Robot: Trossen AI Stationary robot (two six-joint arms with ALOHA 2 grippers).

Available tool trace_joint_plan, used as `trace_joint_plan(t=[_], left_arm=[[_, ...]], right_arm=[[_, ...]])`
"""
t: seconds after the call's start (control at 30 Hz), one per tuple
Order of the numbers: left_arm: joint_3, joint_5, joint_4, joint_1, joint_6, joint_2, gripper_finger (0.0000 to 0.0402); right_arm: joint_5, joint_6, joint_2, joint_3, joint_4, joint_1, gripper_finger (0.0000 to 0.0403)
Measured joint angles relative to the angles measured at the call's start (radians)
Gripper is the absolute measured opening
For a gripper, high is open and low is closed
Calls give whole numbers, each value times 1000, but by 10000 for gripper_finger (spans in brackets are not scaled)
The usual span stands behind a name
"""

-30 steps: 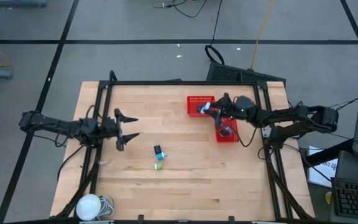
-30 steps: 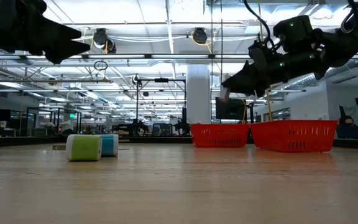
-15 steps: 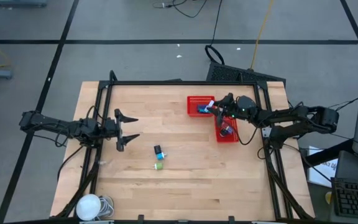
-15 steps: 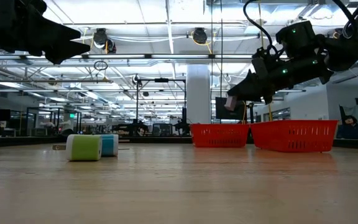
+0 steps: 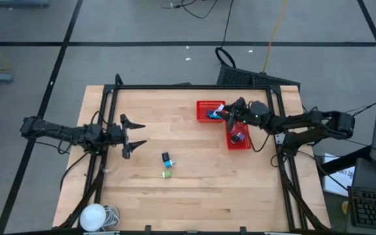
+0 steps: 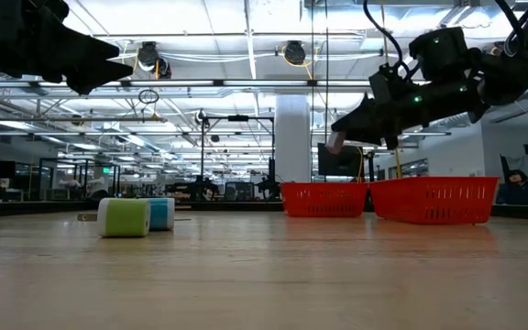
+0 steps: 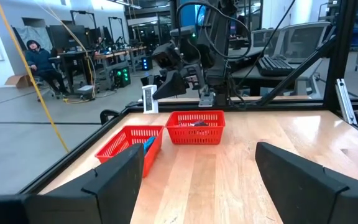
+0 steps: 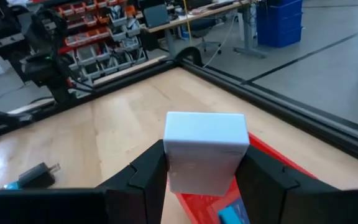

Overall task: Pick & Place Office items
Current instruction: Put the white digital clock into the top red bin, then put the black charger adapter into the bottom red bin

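Upper right of the high view: right gripper (image 5: 224, 113), held in the air over the two red baskets, fingers clamped on a small white block (image 8: 205, 151). The right wrist view shows the block pinched squarely between the two dark fingers (image 8: 146, 176), its lower part cut off by them. In the low view the same gripper (image 6: 335, 137) hangs well above the basket rims, the block showing only as a pale tip.

Upper-centre basket (image 5: 205, 104): red mesh, with a blue piece (image 5: 212, 115) inside. The second basket (image 5: 230, 141) adjoins it to the lower right and holds a dark piece (image 5: 238, 137) too small to identify. From the left wrist view both baskets (image 7: 196, 117) (image 7: 127, 140) appear side by side, contents largely hidden by the mesh.

Left of the high view: left gripper (image 5: 130, 137), idle above the bare table (image 5: 194, 183), fingers spread wide and empty; in the left wrist view only the two finger ends (image 7: 114, 183) show along the bottom edge.

Centre of the table: a black-and-blue piece (image 5: 166, 158) and, just below it, a green piece (image 5: 167, 173), close together, whether touching cannot be told. In the low view they stand at left, the green one (image 6: 124, 217) overlapping the blue one (image 6: 160, 214).

Bottom left corner of the high view: a white round object (image 5: 93, 216), nature unclear.
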Motion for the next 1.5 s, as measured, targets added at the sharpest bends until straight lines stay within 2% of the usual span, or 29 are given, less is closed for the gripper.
trace_joint_plan(t=[0.13, 0.33, 0.57, 0.77, 1.1, 1.37, 1.5], left_arm=[[0, 0, 0, 0, 0, 0, 312], [0, 0, 0, 0, 0, 0, 324], [0, 0, 0, 0, 0, 0, 323], [0, 0, 0, 0, 0, 0, 310], [0, 0, 0, 0, 0, 0, 315], [0, 0, 0, 0, 0, 0, 330], [0, 0, 0, 0, 0, 0, 329]], right_arm=[[3, 35, 41, 33, -25, 5, 148], [8, 35, 112, 183, -232, 5, 148], [110, -1, 239, 306, -322, 4, 148], [113, 19, 324, 324, -321, 5, 148], [112, -6, 346, 324, -317, 5, 150], [106, -9, 346, 324, -316, 5, 220], [105, -9, 346, 324, -316, 5, 240]])
